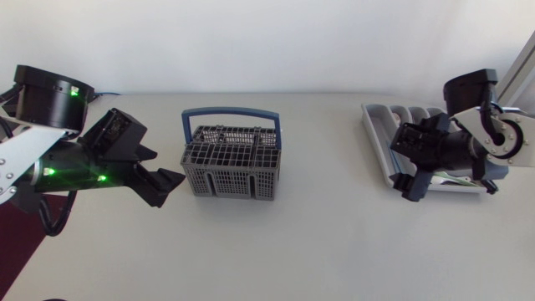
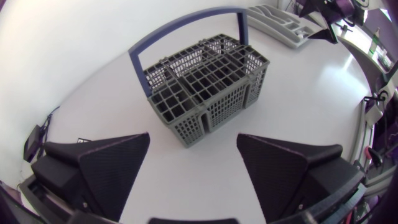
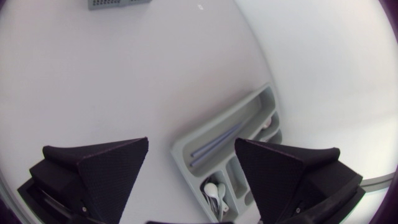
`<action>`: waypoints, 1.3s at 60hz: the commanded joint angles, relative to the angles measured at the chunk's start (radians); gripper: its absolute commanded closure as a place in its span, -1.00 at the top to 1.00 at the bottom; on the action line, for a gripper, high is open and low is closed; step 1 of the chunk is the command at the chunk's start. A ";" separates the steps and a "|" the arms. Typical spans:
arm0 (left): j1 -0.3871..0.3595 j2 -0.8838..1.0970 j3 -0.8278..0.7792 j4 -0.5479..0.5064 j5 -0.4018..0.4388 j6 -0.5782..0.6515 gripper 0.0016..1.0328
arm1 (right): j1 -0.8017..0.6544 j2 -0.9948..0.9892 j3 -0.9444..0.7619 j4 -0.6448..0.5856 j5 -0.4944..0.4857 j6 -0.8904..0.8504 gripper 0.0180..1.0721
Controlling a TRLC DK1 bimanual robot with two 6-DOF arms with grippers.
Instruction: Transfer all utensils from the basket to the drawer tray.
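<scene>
The grey wire basket (image 1: 232, 163) with a blue handle stands mid-table; no utensil sticks out of its compartments (image 2: 208, 87). My left gripper (image 1: 163, 170) hovers just to its left, open and empty (image 2: 193, 162), facing the basket. The grey drawer tray (image 1: 378, 138) lies at the far right. My right gripper (image 1: 408, 180) hangs over the tray, open with nothing between its fingers (image 3: 191, 168). Below it the tray (image 3: 186, 146) holds two long thin utensils (image 3: 217, 142) in one slot and white spoons (image 3: 214, 193) in another.
Bare white table lies between the basket and the tray. A corner of the basket (image 3: 118, 3) shows far ahead of the right gripper, and the tray (image 2: 280, 22) shows beyond the basket from the left wrist.
</scene>
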 commanded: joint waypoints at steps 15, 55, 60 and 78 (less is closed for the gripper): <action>0.143 -0.067 -0.120 0.070 0.080 0.039 0.89 | 0.281 -0.044 -0.034 -0.011 -0.058 0.406 0.91; 0.310 -0.261 -0.241 0.150 0.128 -0.036 0.89 | 0.365 -0.268 -0.106 0.008 -0.228 0.742 0.91; 0.326 -0.298 -0.249 0.156 0.128 -0.034 0.89 | 0.362 -0.316 -0.123 0.008 -0.222 0.760 0.91; 0.312 -0.421 -0.302 0.182 0.125 -0.062 0.90 | 0.322 -0.491 -0.215 0.016 -0.163 0.754 0.91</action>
